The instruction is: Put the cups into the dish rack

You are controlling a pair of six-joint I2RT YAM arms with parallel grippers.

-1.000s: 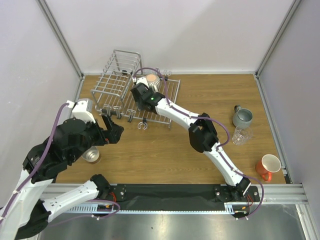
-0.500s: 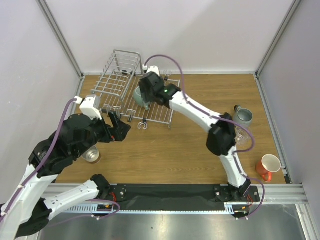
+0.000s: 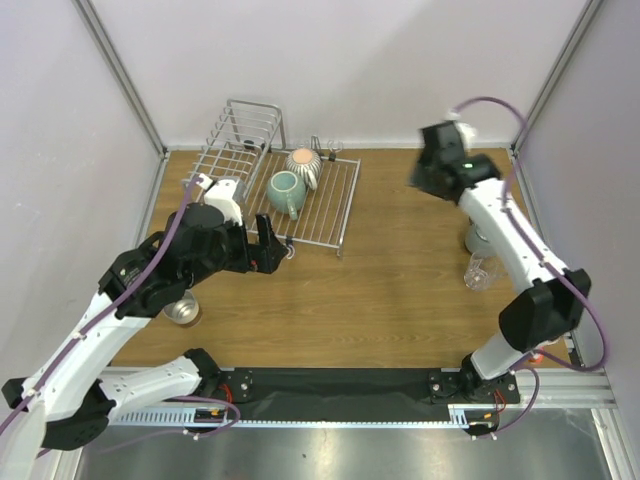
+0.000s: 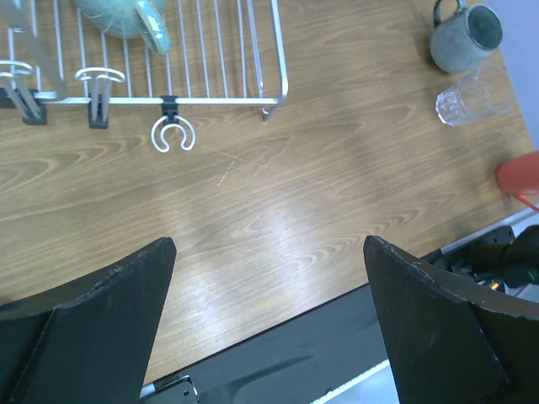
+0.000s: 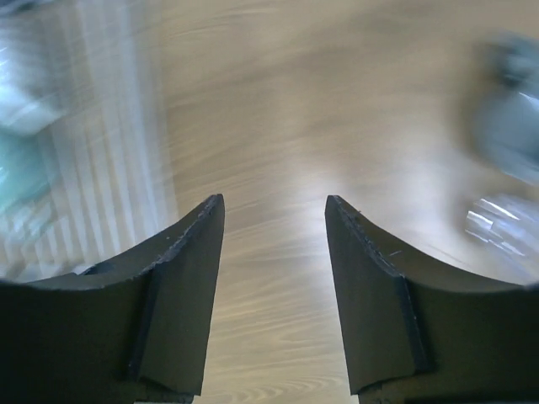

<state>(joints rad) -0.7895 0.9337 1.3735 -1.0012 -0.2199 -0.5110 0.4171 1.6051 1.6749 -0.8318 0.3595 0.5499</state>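
The silver wire dish rack [image 3: 336, 196] stands at the far left. A teal cup [image 3: 285, 192] lies on its flat grid, with a ribbed grey-white cup [image 3: 304, 164] just behind it. My right gripper [image 3: 428, 176] is open and empty, high over the far right of the table; its wrist view [image 5: 274, 202] is blurred. A grey mug [image 3: 484, 240] and a clear glass [image 3: 481, 272] stand at the right, partly behind my right arm. My left gripper [image 3: 273, 250] is wide open and empty in front of the rack [image 4: 244, 84]. Its wrist view [image 4: 268, 244] shows the teal cup [image 4: 126, 17], grey mug [image 4: 467, 34], glass [image 4: 467, 97] and an orange-red mug [image 4: 522, 177].
A pale cup [image 3: 184, 310] stands near the left edge, partly under my left arm. Grey walls close off the left, back and right sides. A black strip and metal rail run along the near edge.
My right gripper has left the teal cup lying in the rack and swung far right and up. My left gripper has moved right along the rack's front.
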